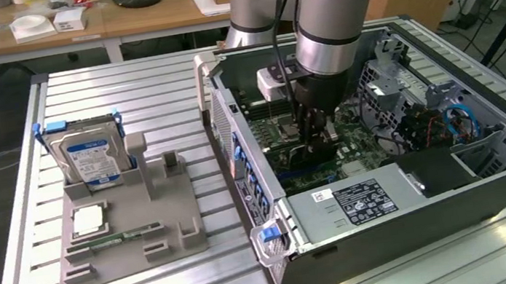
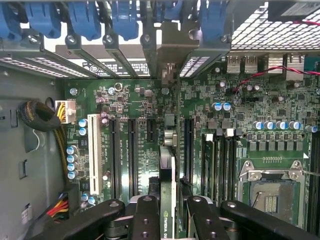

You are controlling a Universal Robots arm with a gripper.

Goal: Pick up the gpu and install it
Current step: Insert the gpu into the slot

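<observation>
In the wrist view the gpu is seen thin and edge-on, standing upright over the green motherboard among its long black slots. Its silver end bracket reaches up to the row of rear slot openings. My gripper is opening around the card, with one black finger on each side of it. In the exterior view my gripper is deep inside the open computer case, low over the board, and the gpu shows as a dark shape under it.
A silver hard drive stands in a grey fixture on the exterior view's left, with a narrow memory stick lying on it. Inside the case are the power supply, a bare CPU socket, blue slot latches and cable bundles.
</observation>
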